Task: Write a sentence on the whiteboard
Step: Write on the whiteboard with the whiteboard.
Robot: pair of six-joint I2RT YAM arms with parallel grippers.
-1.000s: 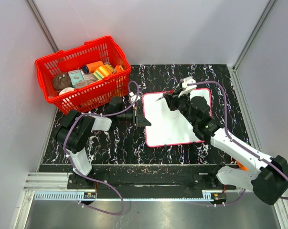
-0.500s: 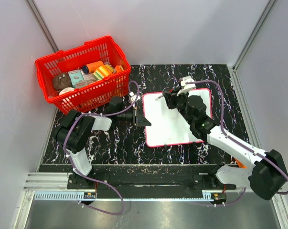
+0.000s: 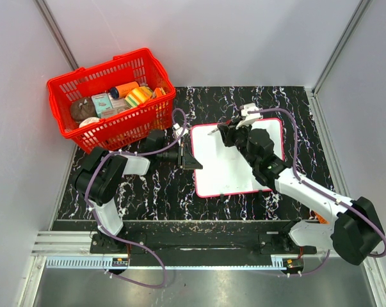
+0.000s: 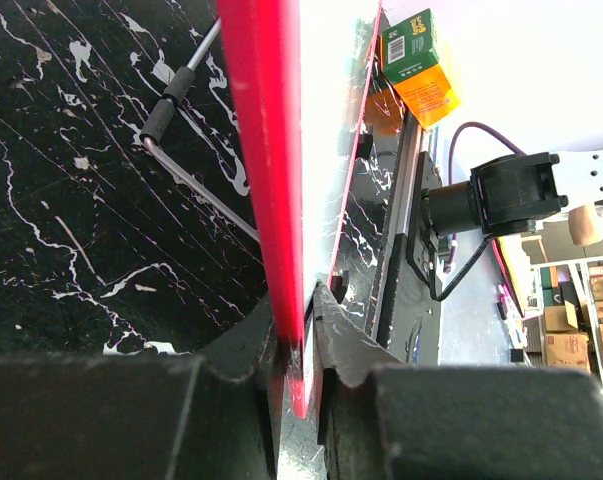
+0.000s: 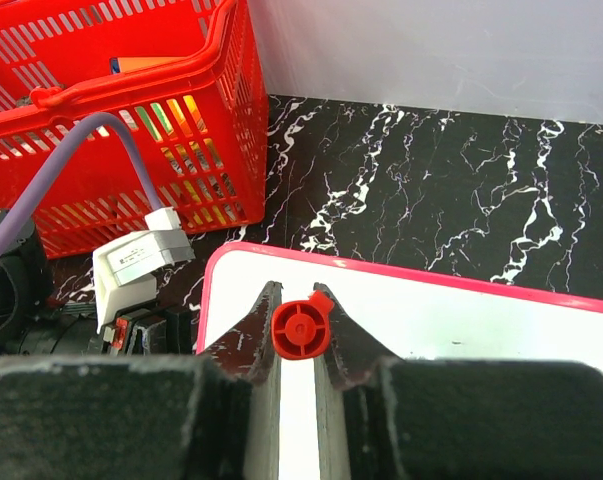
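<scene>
The whiteboard [image 3: 228, 167] is held up above the black marbled table, white with a thin red-pink edge. My left gripper [image 3: 194, 160] is shut on the board's left edge [image 4: 271, 150], one finger above and one below it [image 4: 296, 345]. My right gripper [image 3: 222, 132] hovers over the board's far left corner [image 5: 221, 262], shut on a red marker [image 5: 302, 329] that I see end-on between the fingers. In the top view the marker's thin tip [image 3: 212, 132] points left over the board. No sentence is in view on the white face.
A red basket [image 3: 109, 96] holding several packets stands at the back left, close to the board's corner [image 5: 131, 120]. Purple cables loop over both arms [image 3: 289, 121]. Grey walls close in the table on three sides.
The right arm's elbow and lower links have swung slightly left and back, carrying the gripper and marker a little toward the board's far left corner. The left arm and board have not moved.
</scene>
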